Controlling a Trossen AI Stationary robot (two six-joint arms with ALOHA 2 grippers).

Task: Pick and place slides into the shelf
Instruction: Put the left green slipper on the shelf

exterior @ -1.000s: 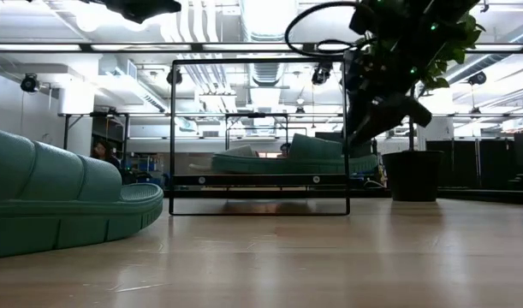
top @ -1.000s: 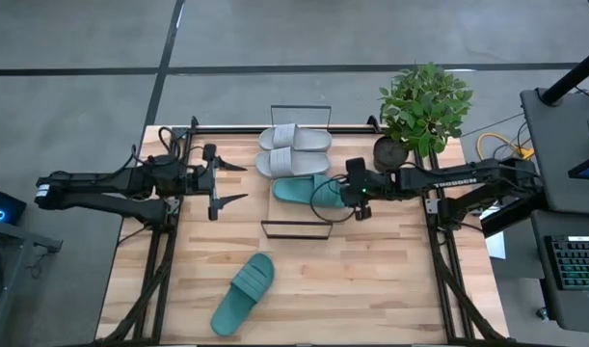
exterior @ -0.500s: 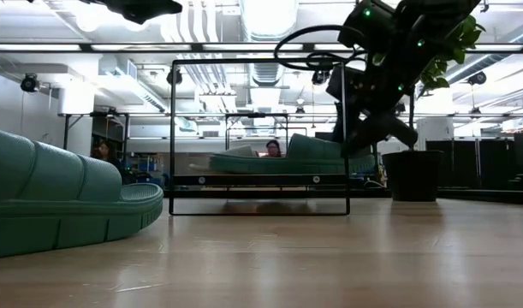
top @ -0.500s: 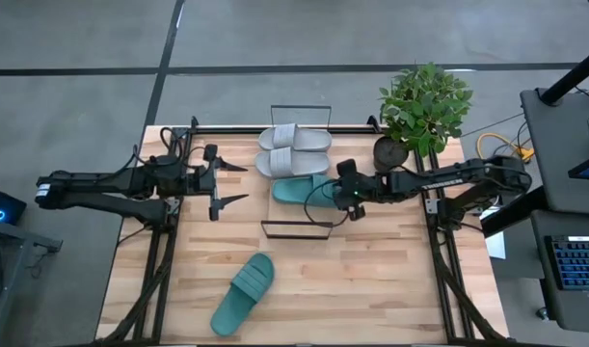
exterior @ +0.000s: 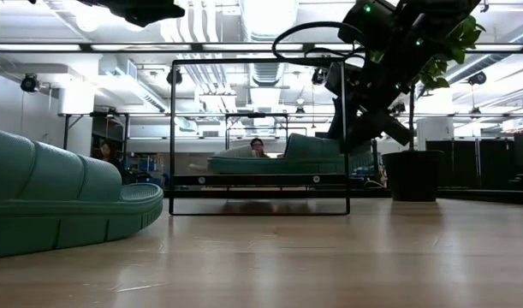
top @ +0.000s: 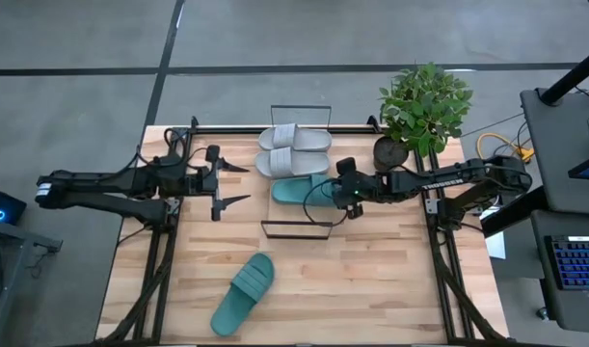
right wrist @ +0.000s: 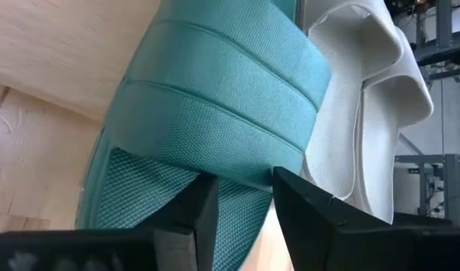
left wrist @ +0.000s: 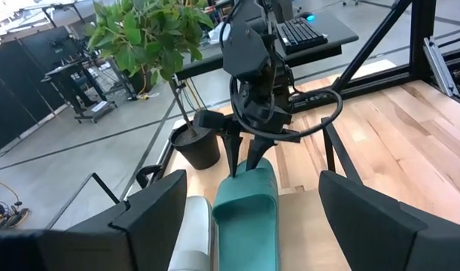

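Note:
The shelf (top: 296,229), a black wire frame with a plank, stands mid-table. Two pale grey slides (top: 292,150) lie on it side by side, and a teal slide (top: 302,190) lies nearer, sole down. My right gripper (top: 336,190) is at that slide's strap end, closing about the strap, as the left wrist view also shows (left wrist: 245,154). A second teal slide (top: 244,293) lies sole down on the table near the front and fills the low view's left (exterior: 56,201). My left gripper (top: 232,183) hovers open to the left of the shelf. My right gripper has the teal slide's ribbed strap at its open edge (right wrist: 241,179), on the side next to the grey slide. One finger (right wrist: 198,211) reaches in over the footbed, and the other (right wrist: 309,202) stands outside the strap. The fingers slant down from the table's right. The slide lies flat on the shelf.
A potted plant (top: 421,108) stands at the table's back right, close behind my right arm. A black cable (exterior: 317,43) loops above my right wrist. Bare tabletop (top: 371,280) lies in front of the shelf. People show in the room beyond (exterior: 258,147).
My right gripper has moved toward the table's left and sunk a little, tipping further down. It was already at the strap end of the teal slide. The slide has stayed on the shelf.

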